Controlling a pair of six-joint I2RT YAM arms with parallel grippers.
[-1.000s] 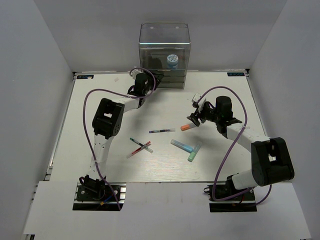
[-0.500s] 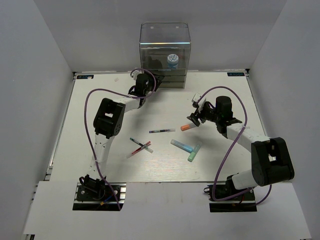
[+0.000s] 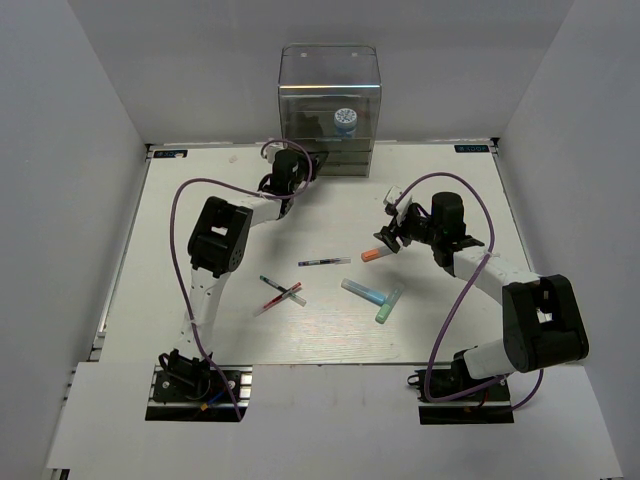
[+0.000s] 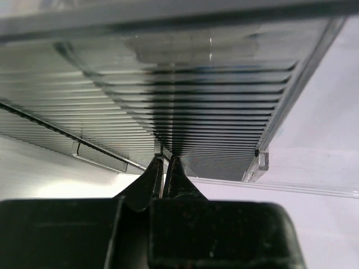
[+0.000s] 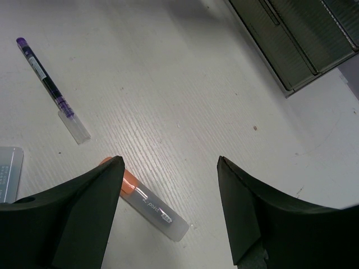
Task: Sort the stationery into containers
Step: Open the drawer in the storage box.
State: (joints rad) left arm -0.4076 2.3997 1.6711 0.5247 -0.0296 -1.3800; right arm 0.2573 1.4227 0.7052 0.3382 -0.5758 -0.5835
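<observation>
The clear organizer (image 3: 330, 100) stands at the table's back, and a blue-white roll (image 3: 344, 121) sits in its tall top compartment. My left gripper (image 3: 308, 162) is at its lower drawers. Its jaws (image 4: 165, 162) are shut on a thin clear tab at the front of a ribbed drawer (image 4: 213, 112). My right gripper (image 3: 388, 236) hovers open over the orange-capped highlighter (image 3: 374, 254). In the right wrist view this highlighter (image 5: 151, 204) lies between and below the spread fingers (image 5: 168, 162). A dark pen (image 3: 323, 262) lies left of it.
A red pen and a dark pen (image 3: 280, 296) lie crossed at mid-left. A blue highlighter (image 3: 362, 292) and a mint green one (image 3: 388, 305) lie near the front middle. The organizer's drawers (image 5: 303, 39) show at the right wrist view's upper right. White walls surround the table.
My left gripper has edged closer to the organizer and closed at the drawer front. The right arm and the loose items have not moved.
</observation>
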